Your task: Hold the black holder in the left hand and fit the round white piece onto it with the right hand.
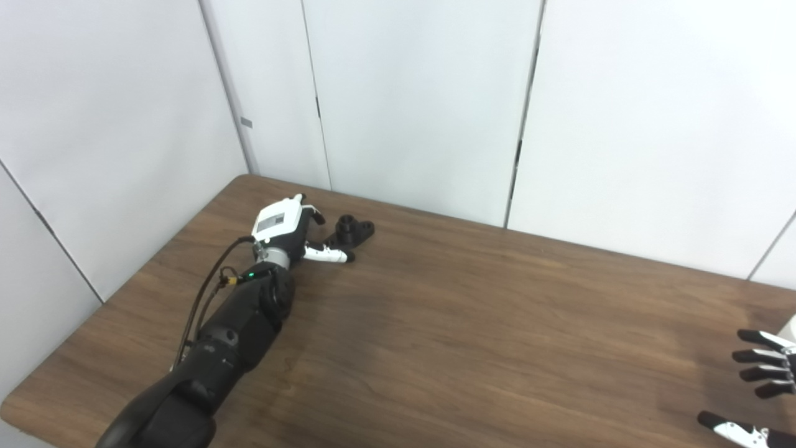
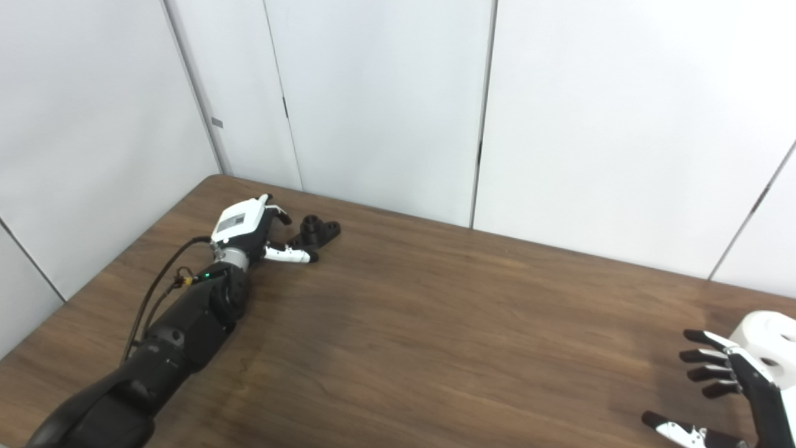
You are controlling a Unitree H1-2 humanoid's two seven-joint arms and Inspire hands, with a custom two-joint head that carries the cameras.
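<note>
The left hand (image 1: pixel 289 227) is seen stretched far across the brown wooden desk (image 1: pixel 472 323) toward its back left corner, its fingers spread and nothing gripped. The black holder (image 1: pixel 352 229) lies on the desk just beside that hand, between the extended thumb and the fingers above it; whether it is touched cannot be told from either view. At the opposite end of the desk, near the right edge, the right hand (image 2: pixel 724 392) is shown low and open, its dark-tipped fingers (image 2: pixel 706 356) fanned apart and its thumb held out below them, with nothing held. The round white piece (image 2: pixel 768 336) is seen best in the right eye view, resting just behind those fingers at the frame's edge and partly cut off. The holder and the white piece are kept well apart. White wall panels (image 1: pixel 410 99) are seen behind the desk.
</note>
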